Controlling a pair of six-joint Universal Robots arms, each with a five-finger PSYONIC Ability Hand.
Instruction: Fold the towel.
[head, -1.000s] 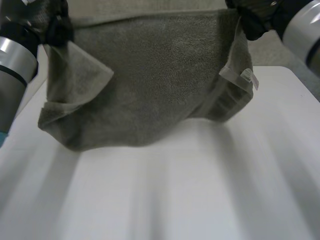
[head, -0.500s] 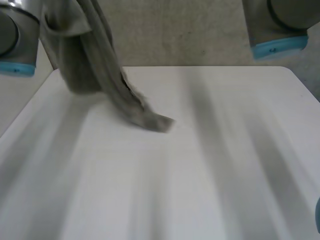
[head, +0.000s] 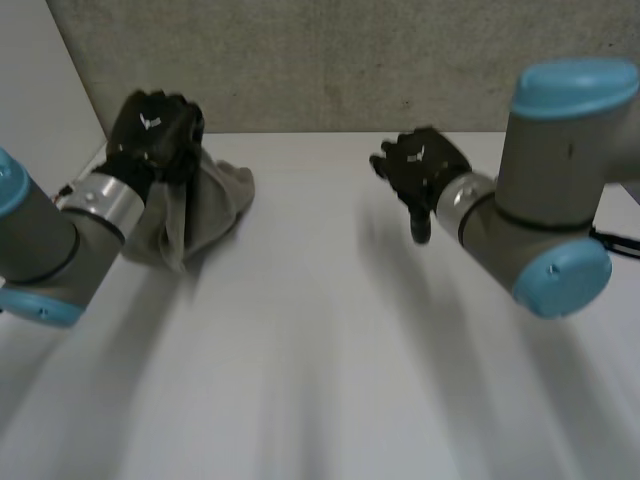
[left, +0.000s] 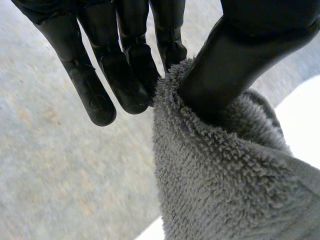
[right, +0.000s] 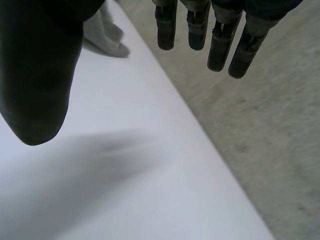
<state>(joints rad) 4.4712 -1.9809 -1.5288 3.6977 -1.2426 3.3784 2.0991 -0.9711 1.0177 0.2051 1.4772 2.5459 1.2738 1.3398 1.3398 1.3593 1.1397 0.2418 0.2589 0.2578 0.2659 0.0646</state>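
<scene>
The grey towel (head: 195, 215) hangs bunched from my left hand (head: 152, 135) at the table's far left, its lower part resting on the white table (head: 330, 340). In the left wrist view the thumb (left: 235, 60) presses the towel's edge (left: 210, 180) against the fingers (left: 125, 70), so this hand is shut on the towel. My right hand (head: 420, 170) is over the far middle of the table, apart from the towel. Its fingers (right: 200, 30) are straight and the thumb (right: 35, 75) stands wide, holding nothing. The towel (right: 105, 35) lies beyond that thumb.
The table's far edge (head: 330, 135) runs just behind both hands, with grey floor (head: 330, 60) beyond it. My right arm's elbow (head: 555, 190) juts over the right side of the table. The near half of the table is bare.
The right hand let go of its towel corner and opened, moving to the far middle. The spread towel collapsed into a bunch hanging from the left hand, which came down to the far left.
</scene>
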